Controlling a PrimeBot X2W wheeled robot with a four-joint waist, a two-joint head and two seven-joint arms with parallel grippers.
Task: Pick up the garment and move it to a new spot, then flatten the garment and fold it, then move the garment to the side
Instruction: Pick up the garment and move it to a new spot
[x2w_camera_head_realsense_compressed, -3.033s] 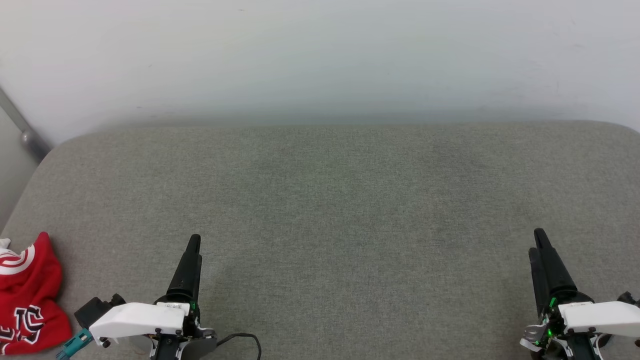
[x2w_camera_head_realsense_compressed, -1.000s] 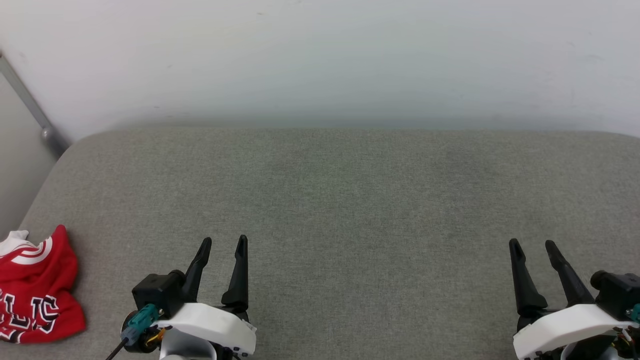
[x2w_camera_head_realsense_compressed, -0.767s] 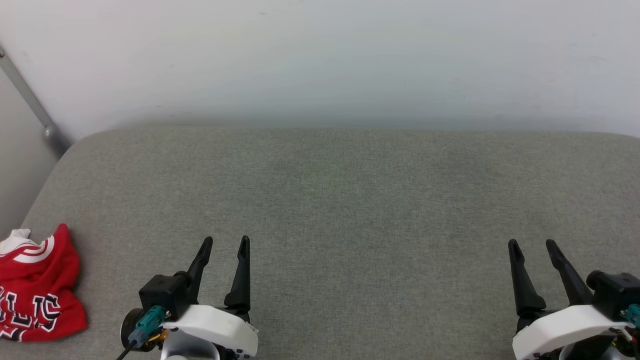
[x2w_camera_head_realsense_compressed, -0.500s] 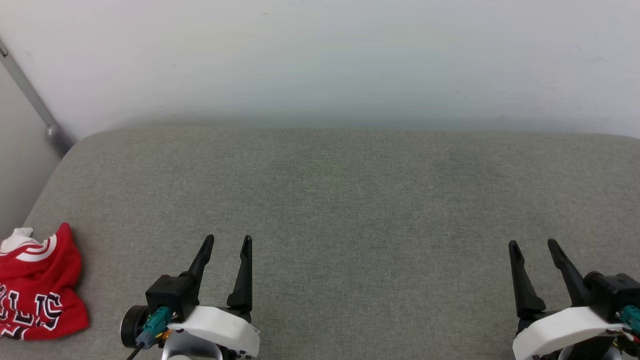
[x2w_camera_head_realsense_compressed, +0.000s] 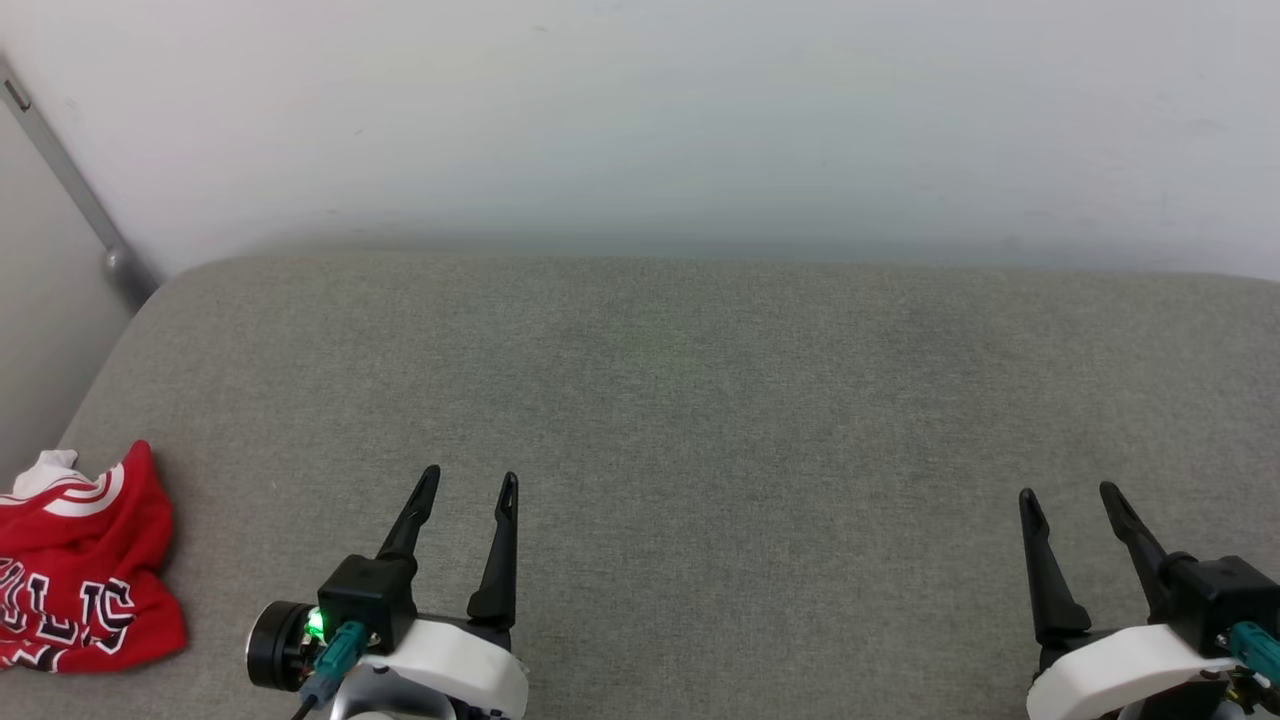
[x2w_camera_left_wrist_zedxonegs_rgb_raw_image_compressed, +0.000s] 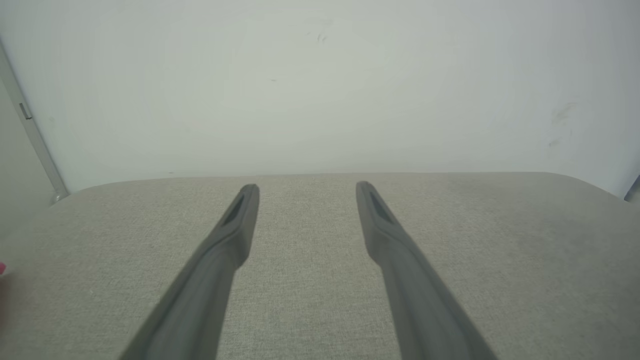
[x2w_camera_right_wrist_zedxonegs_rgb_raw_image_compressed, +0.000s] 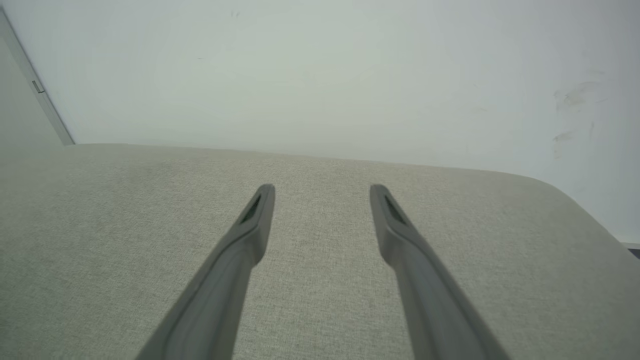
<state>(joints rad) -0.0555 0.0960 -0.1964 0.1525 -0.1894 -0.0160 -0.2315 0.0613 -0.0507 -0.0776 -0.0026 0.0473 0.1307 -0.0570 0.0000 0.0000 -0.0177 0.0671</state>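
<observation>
The garment (x2w_camera_head_realsense_compressed: 75, 585), a red jersey with white striped trim and black white-outlined letters, lies crumpled at the front left of the grey cushioned surface (x2w_camera_head_realsense_compressed: 700, 400), cut off by the head view's left edge. A sliver of red garment (x2w_camera_left_wrist_zedxonegs_rgb_raw_image_compressed: 2, 269) peeks in at the left edge of the left wrist view. My left gripper (x2w_camera_head_realsense_compressed: 470, 482) hovers open to the garment's right, well apart from it, holding nothing; its fingers (x2w_camera_left_wrist_zedxonegs_rgb_raw_image_compressed: 235, 225) spread over bare cushion. Far to the right my right gripper (x2w_camera_head_realsense_compressed: 1068, 494) is open too, with nothing between its fingers (x2w_camera_right_wrist_zedxonegs_rgb_raw_image_compressed: 255, 220).
A pale wall (x2w_camera_head_realsense_compressed: 640, 120) rises right behind the cushion's far edge. A grey metal bar (x2w_camera_head_realsense_compressed: 70, 190) slants down the wall at the back left corner. The cushion's rounded right edge (x2w_camera_right_wrist_zedxonegs_rgb_raw_image_compressed: 585, 210) drops off at the right of the right wrist view.
Both grippers were already open one second ago. Since then the head camera has shifted slightly, and the left gripper has edged right in the picture.
</observation>
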